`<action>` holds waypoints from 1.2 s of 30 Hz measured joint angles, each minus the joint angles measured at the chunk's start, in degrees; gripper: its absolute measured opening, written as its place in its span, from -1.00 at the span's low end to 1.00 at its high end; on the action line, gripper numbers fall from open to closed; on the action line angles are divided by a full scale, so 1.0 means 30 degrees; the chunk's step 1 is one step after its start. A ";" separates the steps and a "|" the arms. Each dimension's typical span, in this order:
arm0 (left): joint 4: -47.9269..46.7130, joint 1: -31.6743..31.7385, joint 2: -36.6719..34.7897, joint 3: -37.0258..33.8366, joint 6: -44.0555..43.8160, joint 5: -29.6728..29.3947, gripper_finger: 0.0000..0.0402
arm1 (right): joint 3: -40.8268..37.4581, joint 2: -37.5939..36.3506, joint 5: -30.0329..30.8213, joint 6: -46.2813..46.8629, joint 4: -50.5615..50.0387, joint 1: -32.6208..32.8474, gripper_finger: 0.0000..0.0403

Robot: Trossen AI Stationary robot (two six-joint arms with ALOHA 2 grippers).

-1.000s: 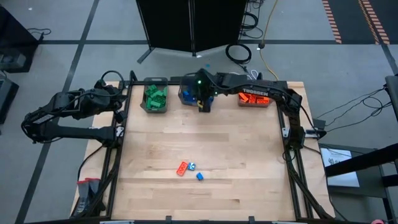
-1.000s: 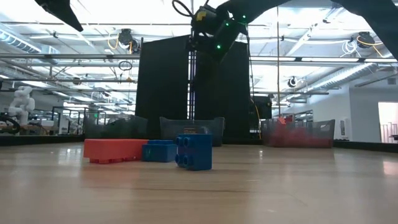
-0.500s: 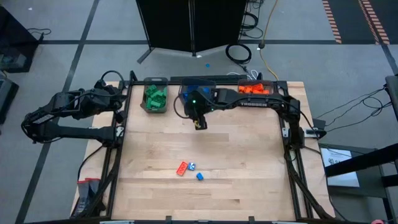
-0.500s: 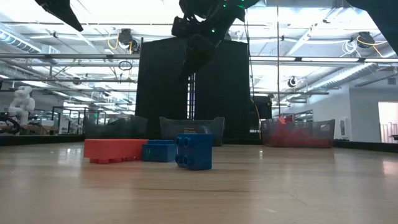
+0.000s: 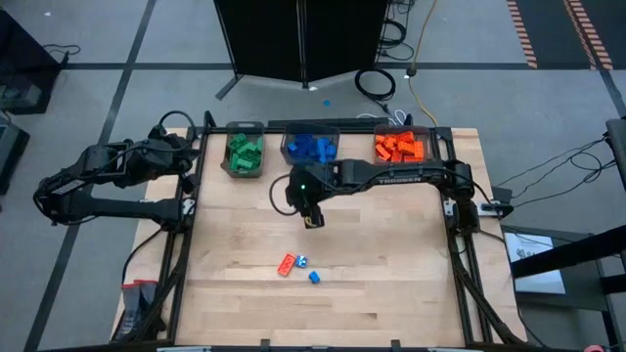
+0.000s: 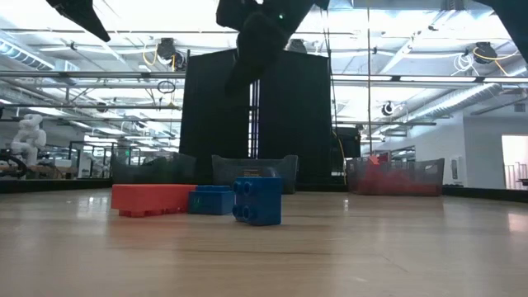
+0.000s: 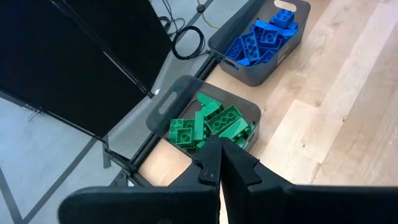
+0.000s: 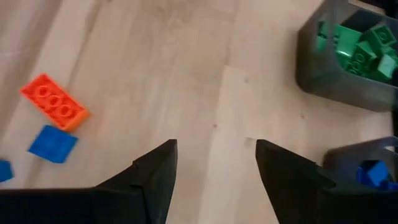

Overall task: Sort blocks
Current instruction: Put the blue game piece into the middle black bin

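Observation:
Three loose blocks lie on the table's near middle: an orange-red brick (image 5: 287, 263) (image 8: 53, 102), a small blue one (image 5: 303, 261) (image 8: 53, 143) beside it, and another blue one (image 5: 314, 277) (image 6: 257, 200). My right gripper (image 5: 311, 219) (image 8: 216, 165) hangs open and empty above the table's middle, between the bins and these blocks. My left gripper (image 7: 221, 167) is shut and empty, held high off the table's far left corner, near the green bin.
Three grey bins stand along the far edge: green blocks (image 5: 244, 153) (image 7: 205, 121), blue blocks (image 5: 311, 147) (image 7: 261, 38) and orange-red blocks (image 5: 401, 149). Bare wood lies between the bins and the loose blocks. A black panel stands behind the table.
My right gripper has swung from over the blue bin toward the table's near edge, out over the bare wood and closer to the loose blocks. It has stayed open and empty. The blocks have not moved.

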 joint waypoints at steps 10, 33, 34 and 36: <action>-0.0007 -0.0002 -0.0002 -0.0002 0.0000 0.0007 -1.00 | 0.0000 0.0006 0.0006 0.2069 -0.0108 0.1546 0.05; 0.0028 -0.0007 0.0000 -0.0004 0.0042 0.0236 -1.00 | 0.0000 0.1538 0.0073 0.8498 0.0624 0.4241 0.05; 0.0062 -0.0006 -0.0007 -0.0001 0.0029 0.0240 -1.00 | -0.0027 0.1597 0.0073 0.8709 0.0476 0.4322 0.05; 0.0067 -0.0001 0.0000 -0.0001 0.0029 0.0240 -1.00 | -0.0015 0.1792 0.0075 0.9123 0.0711 0.4473 0.05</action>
